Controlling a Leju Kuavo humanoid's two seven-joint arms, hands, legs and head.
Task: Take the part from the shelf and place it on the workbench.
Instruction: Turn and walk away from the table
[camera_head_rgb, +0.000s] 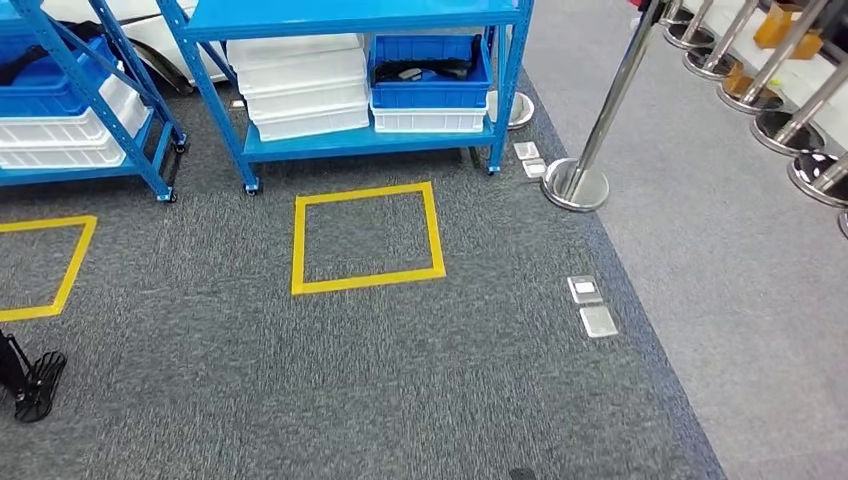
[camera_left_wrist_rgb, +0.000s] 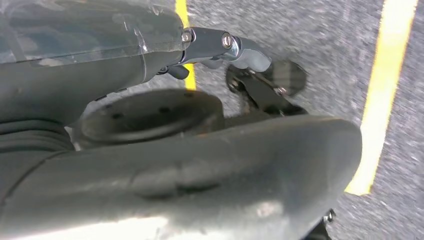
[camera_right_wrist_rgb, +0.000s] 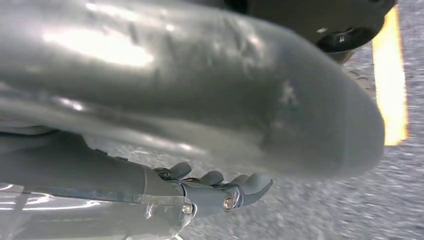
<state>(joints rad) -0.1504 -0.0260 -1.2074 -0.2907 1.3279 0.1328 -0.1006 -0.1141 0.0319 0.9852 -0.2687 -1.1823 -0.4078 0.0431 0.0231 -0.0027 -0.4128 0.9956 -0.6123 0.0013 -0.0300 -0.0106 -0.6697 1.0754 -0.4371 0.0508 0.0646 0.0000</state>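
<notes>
Grey and bare, the left hand (camera_left_wrist_rgb: 220, 50) hangs over the carpet (camera_head_rgb: 400, 380) with its fingers (camera_left_wrist_rgb: 250, 54) loosely extended and nothing between them. The right hand (camera_right_wrist_rgb: 220, 187) is the same: fingers (camera_right_wrist_rgb: 252, 184) slack and apart, holding nothing, above the carpet beside a strip of yellow tape.

Farther out, a square of yellow tape (camera_head_rgb: 367, 238) is marked on the carpet just in front of a blue shelf (camera_head_rgb: 360, 140), and part of a second yellow square (camera_head_rgb: 60, 265) lies near the carpet's left edge. On the shelf's lowest level, a stack of white bins (camera_head_rgb: 300, 85) sits at the left end; at the right end a blue bin (camera_head_rgb: 430, 75) rests on a white bin (camera_head_rgb: 428, 120). Dark parts (camera_head_rgb: 425, 70) lie inside the blue bin; their shape cannot be made out. A second blue shelf (camera_head_rgb: 80, 110) stands to the left. A chrome post (camera_head_rgb: 600, 120) stands at the carpet's right edge, near two floor sockets (camera_head_rgb: 592, 305).
</notes>
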